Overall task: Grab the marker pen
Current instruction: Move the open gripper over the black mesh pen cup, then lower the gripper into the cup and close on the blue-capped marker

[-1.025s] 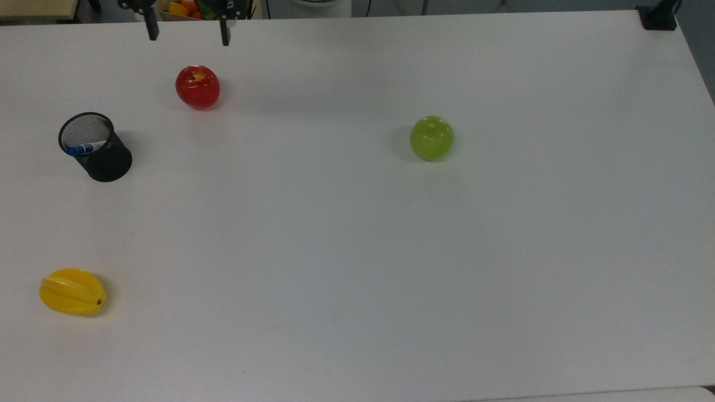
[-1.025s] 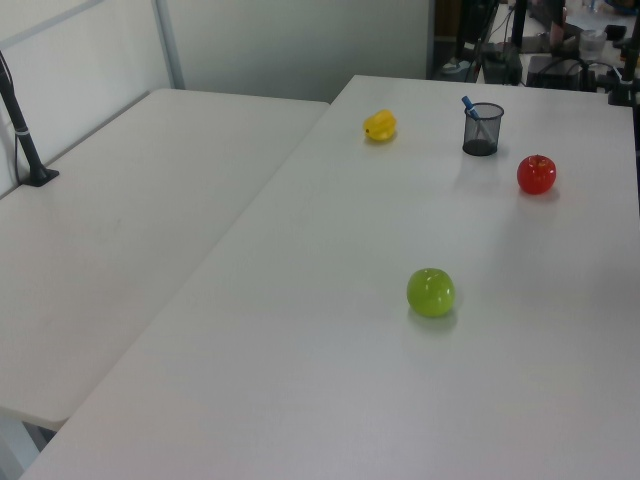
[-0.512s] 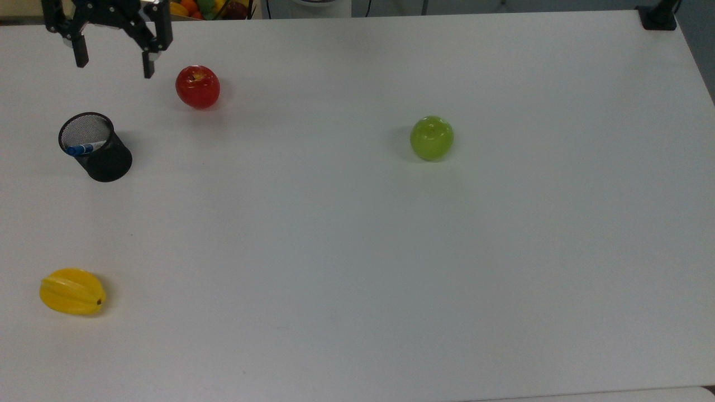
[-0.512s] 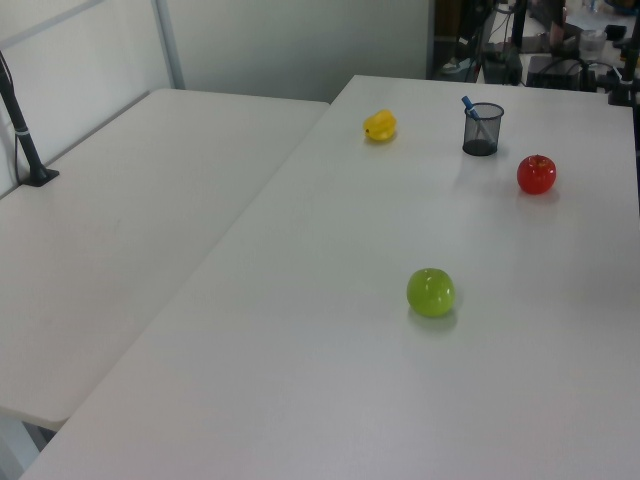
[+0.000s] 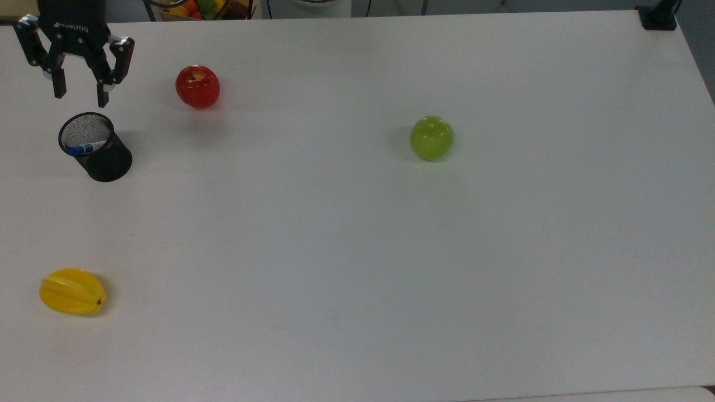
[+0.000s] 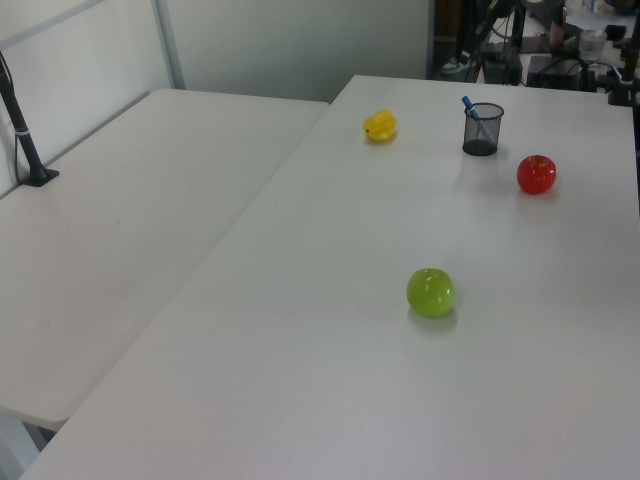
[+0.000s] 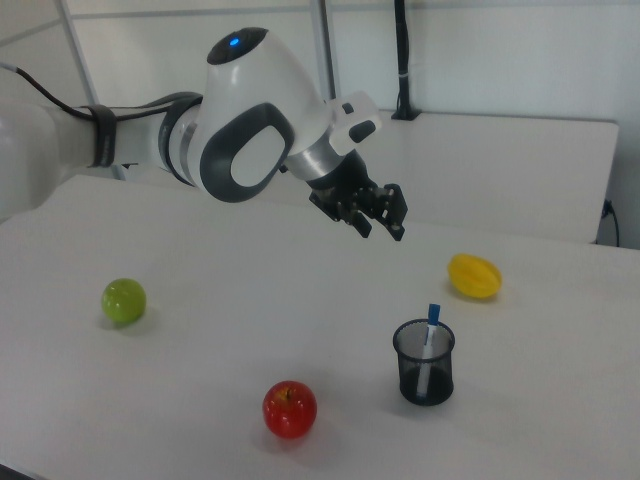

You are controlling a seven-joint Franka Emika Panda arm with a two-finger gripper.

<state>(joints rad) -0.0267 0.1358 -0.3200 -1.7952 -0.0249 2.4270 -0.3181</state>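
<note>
In the black mesh cup on the table, the marker stands untouched, blue cap up, while the pincer hangs above, spread open and empty, so descent, grip and lift all remain.

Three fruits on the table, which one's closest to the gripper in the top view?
The red apple, just to the top view's right of the open gripper. The green apple sits far right; the yellow starfruit lies at the near-left corner.
</note>
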